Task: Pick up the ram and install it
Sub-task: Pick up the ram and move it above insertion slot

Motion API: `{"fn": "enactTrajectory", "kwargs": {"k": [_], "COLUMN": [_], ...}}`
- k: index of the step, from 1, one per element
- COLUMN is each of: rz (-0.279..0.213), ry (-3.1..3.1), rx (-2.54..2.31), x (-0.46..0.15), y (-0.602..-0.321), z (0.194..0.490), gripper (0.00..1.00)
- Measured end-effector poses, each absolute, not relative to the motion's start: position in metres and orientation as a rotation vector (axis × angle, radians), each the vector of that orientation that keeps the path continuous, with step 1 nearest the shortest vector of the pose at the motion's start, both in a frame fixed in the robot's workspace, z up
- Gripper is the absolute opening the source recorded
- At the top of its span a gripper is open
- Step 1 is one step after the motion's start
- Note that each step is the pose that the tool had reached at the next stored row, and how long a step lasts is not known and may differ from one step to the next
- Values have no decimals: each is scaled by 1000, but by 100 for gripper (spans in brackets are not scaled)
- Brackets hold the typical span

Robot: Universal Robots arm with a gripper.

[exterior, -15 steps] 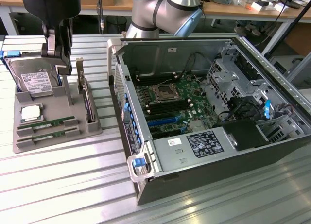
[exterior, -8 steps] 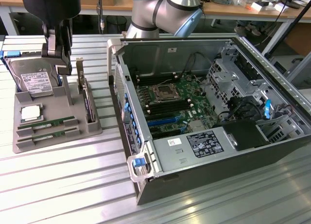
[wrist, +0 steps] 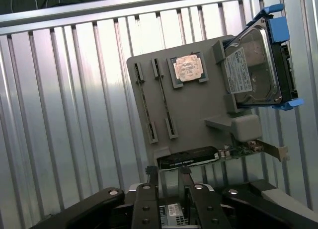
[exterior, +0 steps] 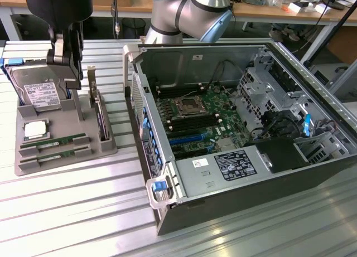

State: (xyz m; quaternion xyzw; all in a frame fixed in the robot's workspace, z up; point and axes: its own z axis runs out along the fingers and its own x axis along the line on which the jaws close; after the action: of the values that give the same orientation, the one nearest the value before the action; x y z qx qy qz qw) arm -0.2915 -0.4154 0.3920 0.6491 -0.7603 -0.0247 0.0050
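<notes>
Two ram sticks in tray, expansion card beside

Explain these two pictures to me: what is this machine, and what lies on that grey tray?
It is a robot arm with a grasping tool. One picture comes from a camera standing off the arm, the other from a camera on its wrist, looking past the tool. On the ribbed metal table sits a grey tray holding a hard drive, a processor chip, two ram sticks and an expansion card. Beside it stands an open computer case. The tool hangs above the tray, open and empty.
</notes>
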Motion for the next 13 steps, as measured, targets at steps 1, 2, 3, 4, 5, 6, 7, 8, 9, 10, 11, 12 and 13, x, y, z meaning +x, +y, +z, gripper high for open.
{"fn": "enactTrajectory", "kwargs": {"k": [1,2,3,4,5,6,7,8,9,10,11,12,13], "rz": [-77,-77,-77,-78,-78,-77,-77,-77,-77,-77,-78,-77,-77], "ry": [-2381,-2381,-2381,-2381,-2381,-2381,-2381,-2381,-2381,-2381,-2381,-2381,-2381], "rx": [2033,2033,2033,2033,2033,2033,2033,2033,2033,2033,2033,2033,2033], "x": [-292,-292,-292,-292,-292,-292,-292,-292,-292,-292,-292,-292,-292], "y": [-415,-415,-415,-415,-415,-415,-415,-415,-415,-415,-415,-415,-415], "z": [392,391,389,388,388,387,386,386,385,384,384,383,383], "gripper": [30,30,30,30,30,30,30,30,30,30,30,30,30]}}
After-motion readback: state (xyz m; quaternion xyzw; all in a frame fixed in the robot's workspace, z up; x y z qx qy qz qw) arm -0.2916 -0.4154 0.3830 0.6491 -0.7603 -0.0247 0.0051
